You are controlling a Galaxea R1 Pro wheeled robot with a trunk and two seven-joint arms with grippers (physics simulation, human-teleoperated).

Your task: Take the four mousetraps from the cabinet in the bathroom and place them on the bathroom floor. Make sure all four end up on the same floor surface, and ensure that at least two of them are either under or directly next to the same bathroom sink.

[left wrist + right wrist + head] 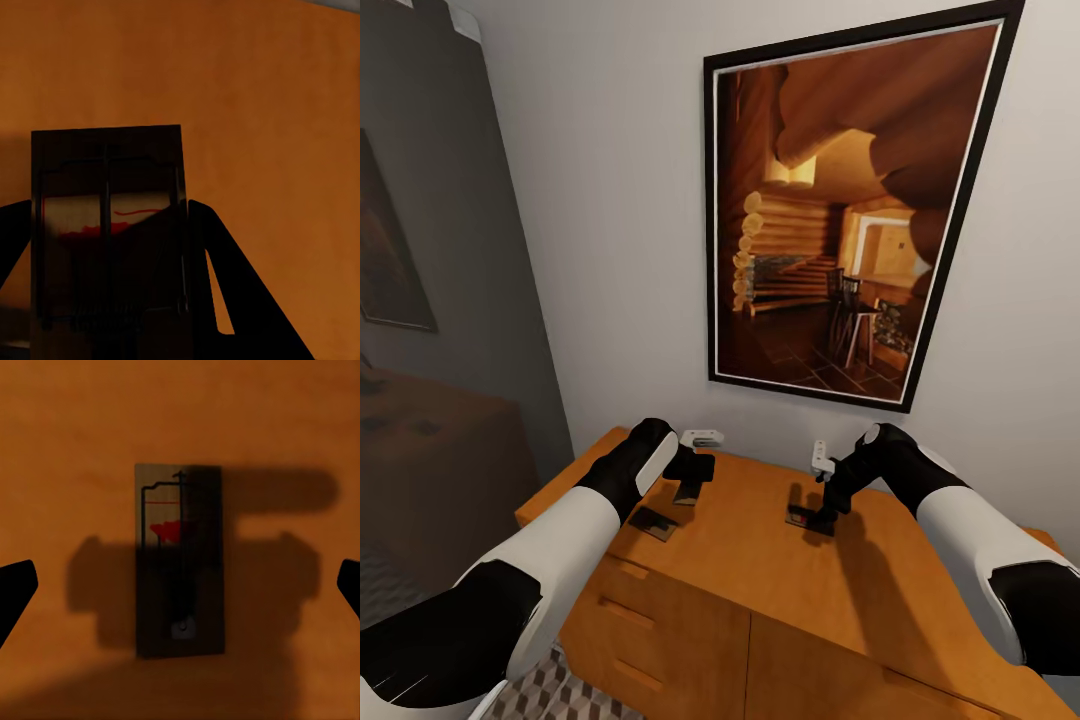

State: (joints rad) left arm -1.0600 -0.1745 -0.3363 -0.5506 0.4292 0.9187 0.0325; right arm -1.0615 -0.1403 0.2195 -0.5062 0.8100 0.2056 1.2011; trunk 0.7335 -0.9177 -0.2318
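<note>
A: What's on ur left?

B: My left gripper [688, 488] has a mousetrap [109, 232] clamped between its fingers [225, 292], lifted off the cabinet [760, 560] top. Second trap [655, 522] lies flat on the wood at 7 o'clock from that gripper, near the front edge.

A: And the right?

B: My right gripper [822, 520] hangs w/ fingers spread wide over a third trap [180, 561], which lies flat on the cabinet top, red mark on it. Not touching. Big framed picture [840, 210] on the wall at 12 o'clock. Cube-pattern floor [555, 695] shows at 7 o'clock.
</note>
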